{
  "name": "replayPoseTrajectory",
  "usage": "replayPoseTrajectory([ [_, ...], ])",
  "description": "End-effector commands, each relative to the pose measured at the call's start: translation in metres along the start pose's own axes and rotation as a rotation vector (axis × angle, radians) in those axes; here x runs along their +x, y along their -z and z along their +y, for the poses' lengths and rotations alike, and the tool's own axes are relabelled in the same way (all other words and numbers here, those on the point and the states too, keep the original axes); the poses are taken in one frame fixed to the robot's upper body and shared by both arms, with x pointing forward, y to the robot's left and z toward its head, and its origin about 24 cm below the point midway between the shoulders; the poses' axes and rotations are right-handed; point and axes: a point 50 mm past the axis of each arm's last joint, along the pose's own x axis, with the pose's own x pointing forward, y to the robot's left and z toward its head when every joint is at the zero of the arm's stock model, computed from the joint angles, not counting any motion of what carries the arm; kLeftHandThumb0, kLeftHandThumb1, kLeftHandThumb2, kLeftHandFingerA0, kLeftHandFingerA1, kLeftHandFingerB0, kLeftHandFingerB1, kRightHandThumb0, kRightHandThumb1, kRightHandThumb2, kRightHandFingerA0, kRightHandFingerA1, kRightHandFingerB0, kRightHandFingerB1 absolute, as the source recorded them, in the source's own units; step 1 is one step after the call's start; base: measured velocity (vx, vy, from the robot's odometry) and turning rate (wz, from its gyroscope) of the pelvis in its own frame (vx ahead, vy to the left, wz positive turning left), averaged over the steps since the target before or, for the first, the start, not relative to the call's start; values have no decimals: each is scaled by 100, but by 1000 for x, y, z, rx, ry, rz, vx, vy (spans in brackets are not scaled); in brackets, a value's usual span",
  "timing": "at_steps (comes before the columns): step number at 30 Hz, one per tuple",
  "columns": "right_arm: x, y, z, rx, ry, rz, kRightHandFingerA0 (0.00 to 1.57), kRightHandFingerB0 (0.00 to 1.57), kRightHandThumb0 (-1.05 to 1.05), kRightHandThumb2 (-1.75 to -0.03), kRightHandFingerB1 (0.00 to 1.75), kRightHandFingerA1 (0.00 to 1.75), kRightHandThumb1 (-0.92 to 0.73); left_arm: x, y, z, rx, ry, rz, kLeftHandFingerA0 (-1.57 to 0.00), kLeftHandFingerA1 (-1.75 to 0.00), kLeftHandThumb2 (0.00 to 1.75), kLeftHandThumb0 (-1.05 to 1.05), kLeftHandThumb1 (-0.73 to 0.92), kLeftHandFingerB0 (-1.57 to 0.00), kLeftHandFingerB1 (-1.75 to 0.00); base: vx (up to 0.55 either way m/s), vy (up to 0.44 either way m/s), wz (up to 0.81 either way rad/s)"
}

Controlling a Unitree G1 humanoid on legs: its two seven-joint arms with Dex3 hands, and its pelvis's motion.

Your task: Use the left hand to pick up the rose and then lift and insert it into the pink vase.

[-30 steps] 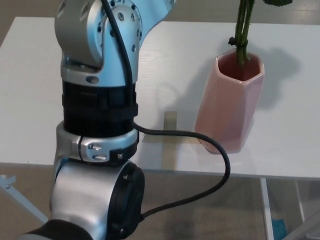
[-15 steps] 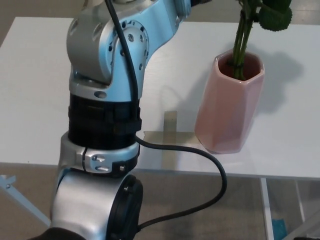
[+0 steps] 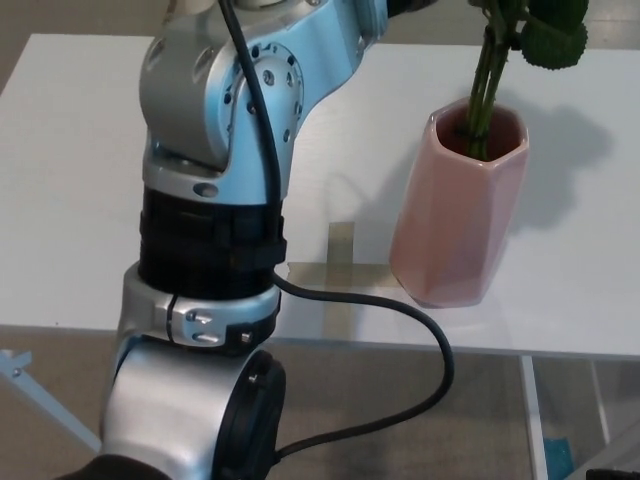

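Left hand out of frame past the top edge, so no telling whether open, closed, or gripping the stems. Only the left arm (image 3: 215, 200) on show: silver and black, filling the left and centre of the frame, bent toward the upper middle, with a black cable (image 3: 400, 310) looping from it down across the lower centre. Right hand nowhere in view.

Further out, upper right: rose (image 3: 487, 75) stems already down inside the mouth of the pink vase (image 3: 455, 215), leaning a little, a green leafy clump at the top right corner, bloom cut off by the frame. Vase upright on the white table (image 3: 60, 180), close to the near edge, just right of a strip of tape (image 3: 340, 265).

Likely trouble: a sideways pull while still gripping, tipping the vase off the near edge. Also possible: stems lifting back out on retreat, or the cable brushing the vase base.
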Motion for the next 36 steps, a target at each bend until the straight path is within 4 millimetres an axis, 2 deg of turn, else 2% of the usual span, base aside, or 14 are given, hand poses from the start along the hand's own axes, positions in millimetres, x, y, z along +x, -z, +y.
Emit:
replayPoseTrajectory([
  [1,-1,4,-2,-1,-8,7,69,58,-25,-58,41,44,-62,2,2,0,8,24,-16,-97,-140,67,-14,83,-87,-87,0,0,0],
  [4,-1,4,-2,-2,-8,6,69,58,-25,-58,41,44,-62,2,2,0,9,25,-17,-97,-140,67,-14,83,-87,-87,0,0,0],
  [9,0,2,-2,0,-6,6,69,57,-25,-58,41,44,-62,7,14,8,29,10,2,-97,-140,65,-15,84,-87,-85,0,0,0],
  [21,0,-1,-1,-1,-6,5,68,58,-25,-58,41,44,-62,7,30,8,66,4,35,-91,-137,65,-16,85,-86,-81,0,0,0],
  [28,1,-1,-1,-3,-8,3,68,58,-25,-58,41,44,-62,6,32,7,82,7,36,-90,-139,67,-15,84,-86,-80,0,0,0],
  [36,1,-4,-2,-22,-16,-8,68,58,-25,-58,41,44,-62,3,46,5,67,11,58,-92,-136,66,-16,85,-82,-88,0,0,0],
])
